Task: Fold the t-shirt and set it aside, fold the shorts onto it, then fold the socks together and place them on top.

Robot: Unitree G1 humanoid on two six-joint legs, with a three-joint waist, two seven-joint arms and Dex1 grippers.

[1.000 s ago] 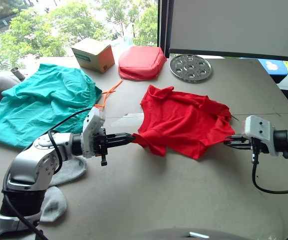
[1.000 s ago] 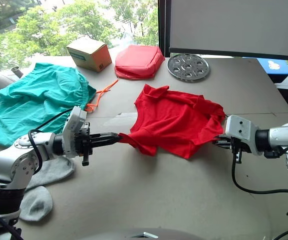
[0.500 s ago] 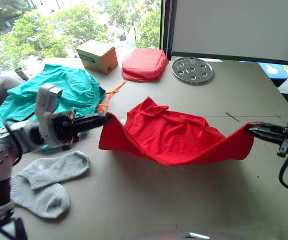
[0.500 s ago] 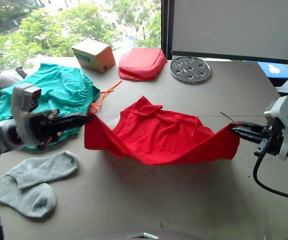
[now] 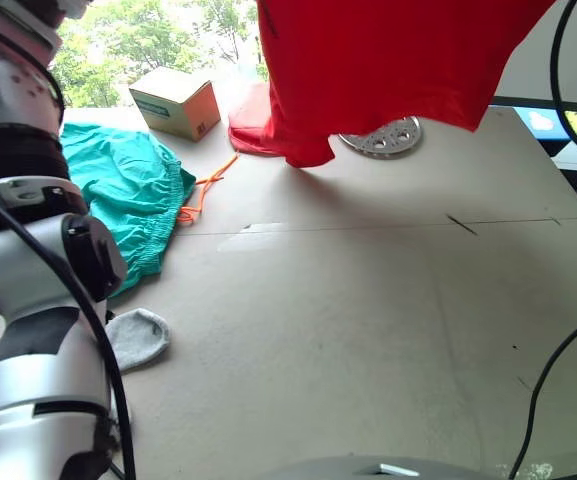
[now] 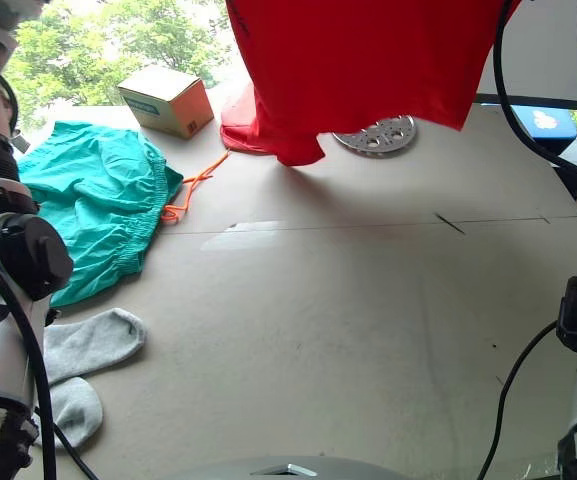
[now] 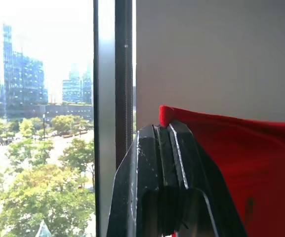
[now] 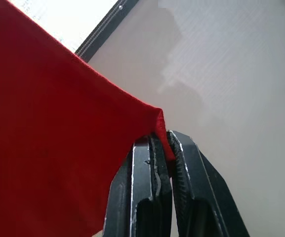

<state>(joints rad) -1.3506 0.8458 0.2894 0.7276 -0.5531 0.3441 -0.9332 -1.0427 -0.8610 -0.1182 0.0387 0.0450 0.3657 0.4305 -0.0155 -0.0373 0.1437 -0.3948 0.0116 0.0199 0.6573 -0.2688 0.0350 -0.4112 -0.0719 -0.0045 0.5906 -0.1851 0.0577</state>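
Behind the table (image 5: pixel 368 330) runs a window full of green trees and, seen from the left wrist, distant city towers beside a pale wall panel. High above the table hangs the t-shirt (image 5: pixel 388 60), stretched between both arms — the left hand (image 7: pixel 163 129) is clamped on one top corner of the red cloth and the right hand (image 8: pixel 163 136) is pinched tight on the other, a small nub of fabric poking past each set of tips. So the shirt lies below the hands and spreads sideways from one to the other, its long edge running left to right and its body falling toward the far half of the table; the lowest folds dangle just over the red padded pouch (image 5: pixel 253 130) and the perforated metal disc (image 5: pixel 393 135). That drop is what the next move depends on: in my judgement the cloth must come down toward the near, bare stretch of table so it can be laid flat for folding. Neither arm is nearer; they share the load evenly. The shorts (image 5: pixel 118 195) lie spread at the left with the orange drawstring (image 5: pixel 203 190) trailing out, and the socks (image 6: pixel 83 350) sit nearer the robot, just beside the shorts. A cardboard box (image 5: pixel 173 100) at the far left carries a teal label, but its writing is too small to read.
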